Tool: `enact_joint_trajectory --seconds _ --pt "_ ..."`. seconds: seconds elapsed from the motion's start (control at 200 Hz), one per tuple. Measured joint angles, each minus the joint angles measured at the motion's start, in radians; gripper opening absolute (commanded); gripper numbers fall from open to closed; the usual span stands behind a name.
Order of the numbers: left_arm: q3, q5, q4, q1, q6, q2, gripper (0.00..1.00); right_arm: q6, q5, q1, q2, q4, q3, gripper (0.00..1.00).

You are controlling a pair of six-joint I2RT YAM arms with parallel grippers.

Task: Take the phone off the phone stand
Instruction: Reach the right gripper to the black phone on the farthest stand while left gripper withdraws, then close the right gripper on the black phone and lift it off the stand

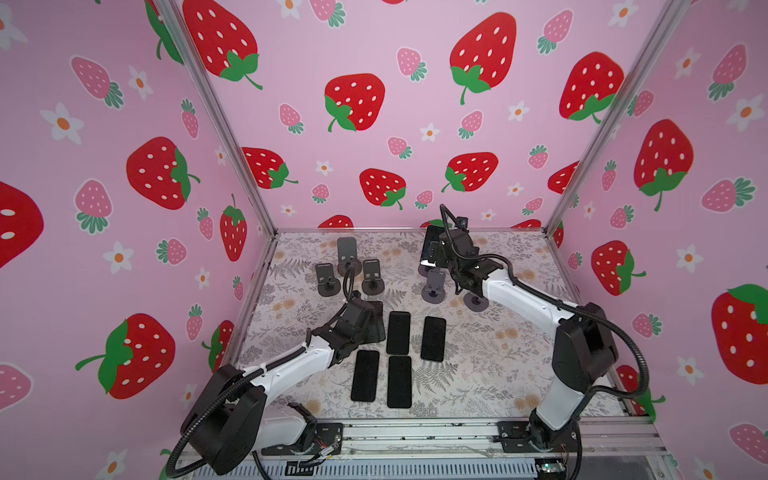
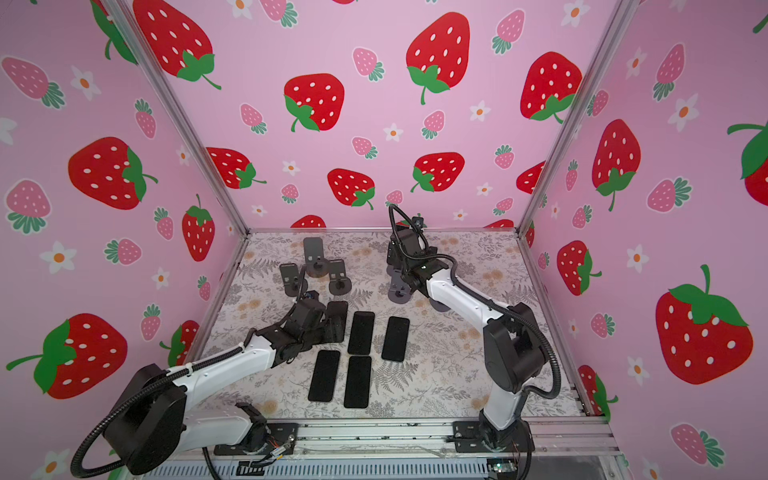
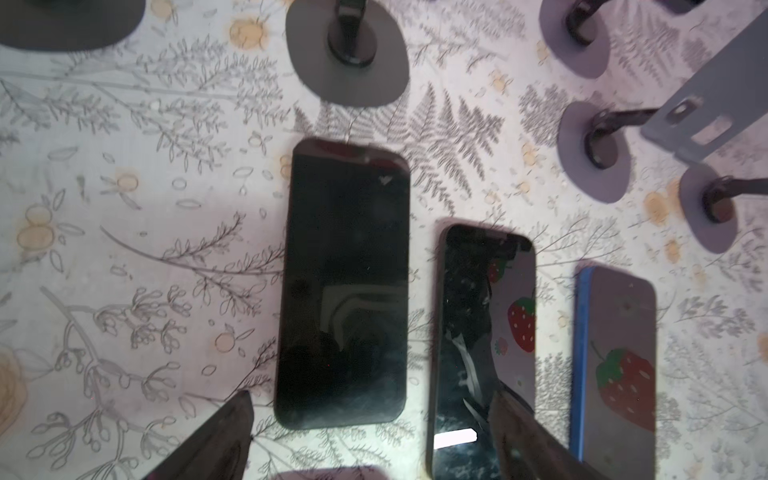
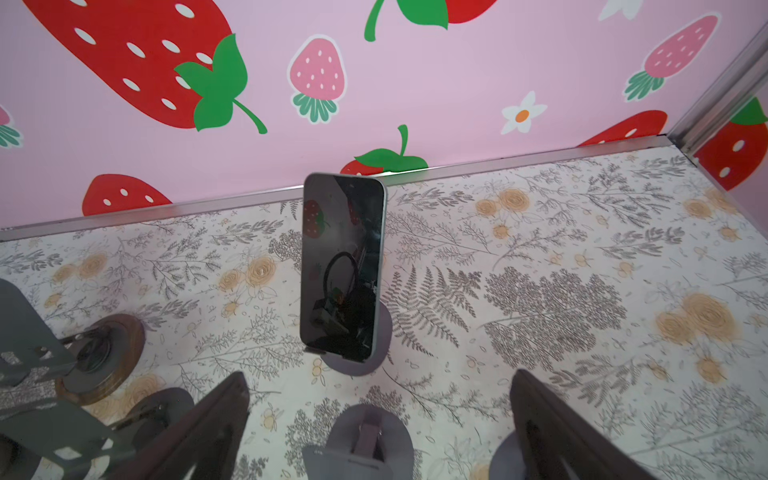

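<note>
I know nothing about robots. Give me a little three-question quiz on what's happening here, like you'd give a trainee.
1. True or false: the right gripper is shut on the upright phone.
2. The upright phone rests on: A) a phone stand; B) a plate; C) a box.
3. Fill in: the phones beside the left gripper lie ___ on the table.

Key: 1 false; 2 A; 3 flat.
</note>
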Motion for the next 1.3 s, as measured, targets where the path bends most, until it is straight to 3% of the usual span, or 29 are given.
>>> enact_joint_trajectory --seconds 0.35,0.615,0.895,1.301 --pt "-0.114 -0.046 0.082 0.000 0.082 -0.103 0.89 0.029 0.006 -0.015 0.269 -0.210 0.359 1.00" --pt "-0.146 -0.120 0.105 0.000 0.137 -0.161 0.89 0.110 0.010 -0.038 0.486 -0.441 0.721 1.00" --pt "-0.148 -0.142 0.123 0.000 0.150 -0.164 0.89 0.147 0.010 -0.054 0.518 -0.481 0.754 1.00" --pt "-0.148 -0.143 0.130 -0.002 0.150 -0.131 0.89 0.108 -0.036 -0.090 0.609 -0.359 0.790 1.00"
